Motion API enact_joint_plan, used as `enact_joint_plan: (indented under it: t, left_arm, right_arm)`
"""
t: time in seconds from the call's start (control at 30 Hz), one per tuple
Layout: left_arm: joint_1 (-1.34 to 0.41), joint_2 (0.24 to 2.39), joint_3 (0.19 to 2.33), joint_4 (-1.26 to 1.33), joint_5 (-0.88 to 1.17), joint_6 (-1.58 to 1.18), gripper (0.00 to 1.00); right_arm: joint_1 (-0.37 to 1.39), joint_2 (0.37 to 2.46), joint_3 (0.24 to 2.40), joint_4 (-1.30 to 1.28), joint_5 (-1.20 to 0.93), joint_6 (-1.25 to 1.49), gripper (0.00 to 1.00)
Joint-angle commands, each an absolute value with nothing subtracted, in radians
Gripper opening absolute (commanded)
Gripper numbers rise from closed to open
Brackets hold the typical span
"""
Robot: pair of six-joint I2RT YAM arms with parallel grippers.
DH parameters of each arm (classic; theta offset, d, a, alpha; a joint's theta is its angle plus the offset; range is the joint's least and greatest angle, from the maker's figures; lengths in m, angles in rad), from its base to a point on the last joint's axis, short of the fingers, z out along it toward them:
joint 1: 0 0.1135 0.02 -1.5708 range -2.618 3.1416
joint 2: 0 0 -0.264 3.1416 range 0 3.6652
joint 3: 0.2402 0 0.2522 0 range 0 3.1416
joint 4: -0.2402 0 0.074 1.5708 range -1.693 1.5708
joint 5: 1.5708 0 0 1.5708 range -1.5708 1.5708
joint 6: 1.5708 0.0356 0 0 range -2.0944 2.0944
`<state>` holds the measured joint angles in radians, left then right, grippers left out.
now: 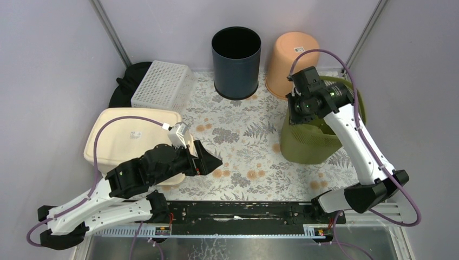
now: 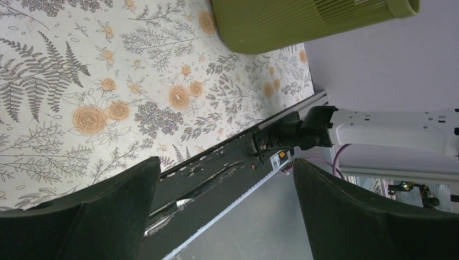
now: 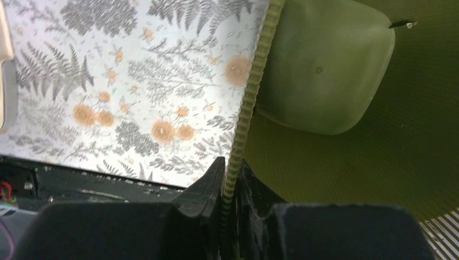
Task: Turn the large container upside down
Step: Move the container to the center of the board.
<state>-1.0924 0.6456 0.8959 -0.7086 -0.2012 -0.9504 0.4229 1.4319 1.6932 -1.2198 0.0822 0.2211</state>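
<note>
Barely begun — the right gripper pinches the rim of the large olive-green ribbed plastic basket, mouth-up on the right of the floral tabletop, while the left gripper gapes empty — the whole flip is not yet done.

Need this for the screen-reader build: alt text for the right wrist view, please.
The right gripper is shut on the ribbed rim of the green container, one finger outside the wall and one inside. The container's inside and bottom fill the right of the view; the floral table cover fills the left.
</note>
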Motion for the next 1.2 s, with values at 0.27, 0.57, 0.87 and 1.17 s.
enact_joint_plan:
  t: [0.27, 0.57, 0.87, 1.17]
  left_arm:
    - [-1.094, 0.659, 0.888, -0.635, -0.197, -0.94, 1.0]
    - [-1.095, 0.672, 0.893, -0.634, -0.2, -0.937, 1.0]
    - [-1.094, 0.683, 0.893, -0.624, -0.195, -0.936, 1.0]
    - [-1.094, 0.69, 0.888, -0.614, -0.187, -0.931, 1.0]
  right_arm:
    - [0.656, 1.375, 1.662, -1.24, 0.032, 0.373, 0.12]
    - [0.723, 1.402, 1.697, -1.25, 0.047, 0.388, 0.18]
    - [0.741, 1.396, 1.74, -1.288, 0.062, 0.395, 0.26]
    - [0.741, 1.454, 1.832, -1.34, 0.181, 0.398, 0.39]
